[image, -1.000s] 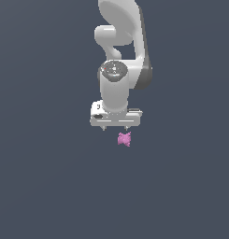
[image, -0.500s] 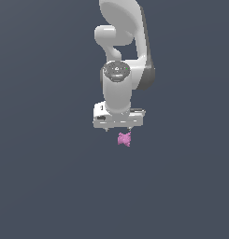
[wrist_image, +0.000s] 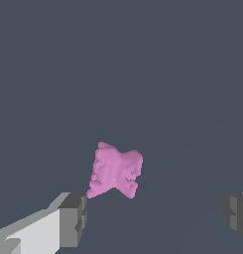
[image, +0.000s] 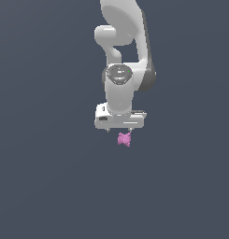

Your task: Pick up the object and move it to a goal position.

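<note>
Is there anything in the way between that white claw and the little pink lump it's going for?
Nothing visible. The gripper hangs just above the pink object with its jaws wide apart, and the wrist view shows only bare dark surface around the object. No goal marker shows.

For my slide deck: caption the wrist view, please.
Open pincer poised over the small pink object, fingers apart and not touching it.

End effector (image: 118, 130) points down, fingers apparently spread.
</note>
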Controlling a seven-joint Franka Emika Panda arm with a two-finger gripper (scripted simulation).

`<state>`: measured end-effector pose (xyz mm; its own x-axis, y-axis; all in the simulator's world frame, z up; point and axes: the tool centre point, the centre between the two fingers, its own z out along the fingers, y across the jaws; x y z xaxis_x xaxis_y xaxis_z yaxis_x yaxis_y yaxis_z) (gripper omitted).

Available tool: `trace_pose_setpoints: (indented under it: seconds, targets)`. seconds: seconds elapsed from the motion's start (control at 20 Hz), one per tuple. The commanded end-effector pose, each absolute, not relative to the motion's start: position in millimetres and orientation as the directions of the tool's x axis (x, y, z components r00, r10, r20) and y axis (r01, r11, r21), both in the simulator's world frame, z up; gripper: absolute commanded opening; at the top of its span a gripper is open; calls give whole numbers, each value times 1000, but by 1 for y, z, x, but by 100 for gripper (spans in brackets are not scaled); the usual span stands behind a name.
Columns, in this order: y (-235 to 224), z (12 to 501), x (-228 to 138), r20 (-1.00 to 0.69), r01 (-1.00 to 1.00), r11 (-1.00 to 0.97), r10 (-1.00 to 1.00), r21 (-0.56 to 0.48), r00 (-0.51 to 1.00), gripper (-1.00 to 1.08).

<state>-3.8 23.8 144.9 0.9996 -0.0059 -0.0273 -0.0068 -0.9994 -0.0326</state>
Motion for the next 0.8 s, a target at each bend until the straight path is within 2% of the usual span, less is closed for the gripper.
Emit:
trace_pose_setpoints:
  seconds: [0.0,0.75]
  targets:
    - [28,138,-5,-26,-30,-999,-29,-28,999,100]
    - [54,91,-21,-3,-205,-979,-205,-2,979,100]
